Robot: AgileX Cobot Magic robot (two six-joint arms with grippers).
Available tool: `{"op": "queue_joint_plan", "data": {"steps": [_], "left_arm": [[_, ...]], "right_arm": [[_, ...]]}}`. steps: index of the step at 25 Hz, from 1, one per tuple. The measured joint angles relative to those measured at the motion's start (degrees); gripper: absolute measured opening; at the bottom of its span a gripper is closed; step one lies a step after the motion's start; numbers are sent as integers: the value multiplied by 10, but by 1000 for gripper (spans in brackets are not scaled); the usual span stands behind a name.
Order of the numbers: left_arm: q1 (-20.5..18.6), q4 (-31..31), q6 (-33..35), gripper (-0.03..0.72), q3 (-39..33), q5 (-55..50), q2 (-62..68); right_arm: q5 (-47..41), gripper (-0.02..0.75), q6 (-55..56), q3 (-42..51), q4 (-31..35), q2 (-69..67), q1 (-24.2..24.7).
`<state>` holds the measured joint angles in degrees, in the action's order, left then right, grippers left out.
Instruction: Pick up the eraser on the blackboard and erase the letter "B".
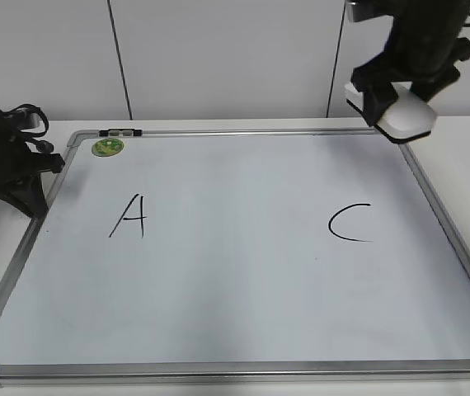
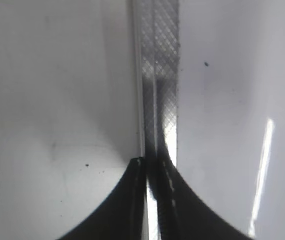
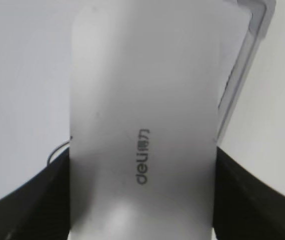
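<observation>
The right gripper (image 1: 401, 97) hangs above the far right corner of the whiteboard (image 1: 218, 375), clamped on the white eraser (image 1: 408, 115), which is lifted clear of the surface. Only the right wrist view gives the detail: the eraser (image 3: 142, 130) fills the frame, grey "deli" lettering on top, dark fingers (image 3: 27, 205) pressed to both long sides, a strip of the board's frame (image 3: 240, 85) behind it.

Over on the left, the exterior view shows the left gripper (image 1: 21, 194) low at the board's left edge. Its wrist view looks straight down on the silver frame rail (image 2: 160, 75), with the fingertips (image 2: 127, 200) drawn nearly together, just a sliver of gap, nothing between them.

On the white board, a black "A" (image 1: 129, 216) at left and a black "C" (image 1: 349, 223) at right, with bare white between them; no "B" shows. A round green magnet (image 1: 107, 147) sits at the far left corner, beside a small clip (image 1: 120, 131) on the top rail. White table, pale panelled wall (image 1: 218, 58) behind.
</observation>
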<state>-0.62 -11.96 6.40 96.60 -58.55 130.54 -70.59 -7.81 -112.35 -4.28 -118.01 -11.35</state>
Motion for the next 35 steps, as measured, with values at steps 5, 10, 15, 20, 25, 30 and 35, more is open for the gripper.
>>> {"op": "queue_joint_plan", "data": {"steps": [5, 10, 15, 20, 25, 30, 35], "left_arm": [[0, 0, 0, 42, 0, 0, 0], [0, 0, 0, 42, 0, 0, 0], [0, -1, 0, 42, 0, -1, 0], [0, -1, 0, 42, 0, -1, 0], [0, -1, 0, 42, 0, -1, 0], [0, -1, 0, 43, 0, -1, 0], [0, -1, 0, 43, 0, -1, 0]], "right_arm": [[93, 527, 0, 174, 16, 77, 37], [179, 527, 0, 304, 59, 102, 76], [251, 527, 0, 360, 73, 102, 86], [311, 527, 5, 393, 78, 104, 86], [352, 527, 17, 400, 78, 101, 86], [362, 527, 19, 401, 81, 71, 89], [368, 527, 19, 401, 82, 64, 96]]}}
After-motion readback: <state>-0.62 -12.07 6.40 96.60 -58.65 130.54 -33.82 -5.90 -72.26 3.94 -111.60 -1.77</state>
